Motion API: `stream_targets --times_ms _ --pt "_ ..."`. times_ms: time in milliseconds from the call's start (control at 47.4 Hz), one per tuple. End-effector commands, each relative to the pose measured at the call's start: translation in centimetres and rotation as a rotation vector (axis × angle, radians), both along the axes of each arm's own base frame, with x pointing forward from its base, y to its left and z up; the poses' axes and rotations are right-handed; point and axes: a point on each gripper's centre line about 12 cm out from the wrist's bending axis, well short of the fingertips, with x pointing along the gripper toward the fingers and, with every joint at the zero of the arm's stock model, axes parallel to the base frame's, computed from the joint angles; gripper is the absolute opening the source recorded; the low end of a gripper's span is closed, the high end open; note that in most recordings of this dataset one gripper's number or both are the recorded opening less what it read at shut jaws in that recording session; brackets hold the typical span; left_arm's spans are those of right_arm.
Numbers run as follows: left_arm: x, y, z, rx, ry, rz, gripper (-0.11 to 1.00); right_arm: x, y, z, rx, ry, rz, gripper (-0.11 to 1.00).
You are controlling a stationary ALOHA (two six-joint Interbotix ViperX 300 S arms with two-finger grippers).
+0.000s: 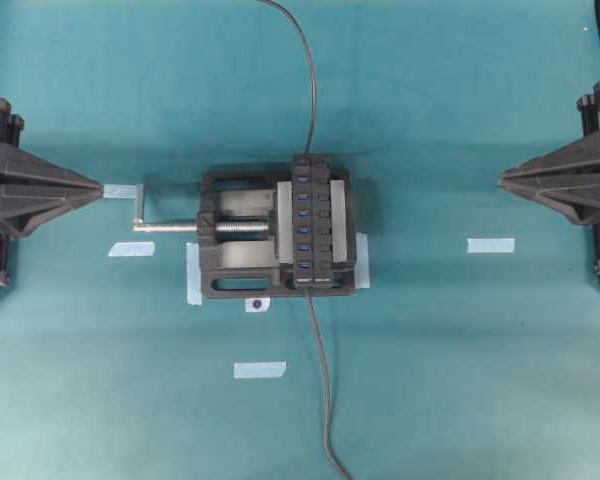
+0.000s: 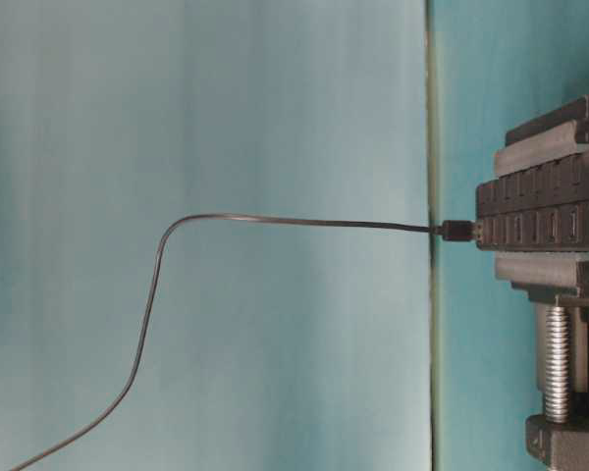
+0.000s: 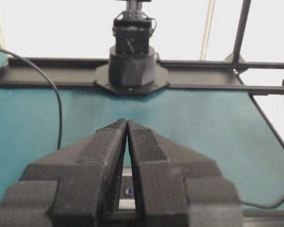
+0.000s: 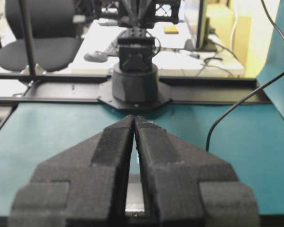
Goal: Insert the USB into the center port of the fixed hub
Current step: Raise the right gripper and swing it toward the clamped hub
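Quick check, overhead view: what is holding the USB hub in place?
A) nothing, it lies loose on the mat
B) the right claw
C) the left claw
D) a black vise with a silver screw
D: the hub sits clamped in the black vise, while the left claw and right claw sit at the table's sides, far from it.

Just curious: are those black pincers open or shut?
Shut. Left pincer and right pincer each show fingertips touching, holding nothing.
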Motion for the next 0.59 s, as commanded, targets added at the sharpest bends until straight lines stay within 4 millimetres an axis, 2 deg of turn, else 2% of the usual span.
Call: stream_targets --times_ms 0,63,127,253,570 --pt "-0.1 -0.1 0.3 -0.015 -0.017 -0.007 0.13 -0.1 0.0 -0.3 0.012 -0.002 -0.001 0.16" --pt "-0.4 -0.1 0.5 -0.028 -0.028 -0.007 0.07 -0.7 -0.1 -1.1 0.048 -0.008 -0.006 0.17" --pt "-0.6 -0.1 0.6 -0.037 -0.028 -0.008 0.00 -1.2 -0.2 -1.3 0.098 -0.016 -0.007 0.07" --pt "-0.6 -0.1 0.7 -0.052 0.005 -0.011 0.00 -2.0 -0.3 -1.1 0.139 -0.006 -0.008 0.00" --pt "0.5 -0.1 0.0 -0.051 0.097 -0.008 0.00 -2.0 -0.8 -1.5 0.144 0.149 -0.046 -0.01"
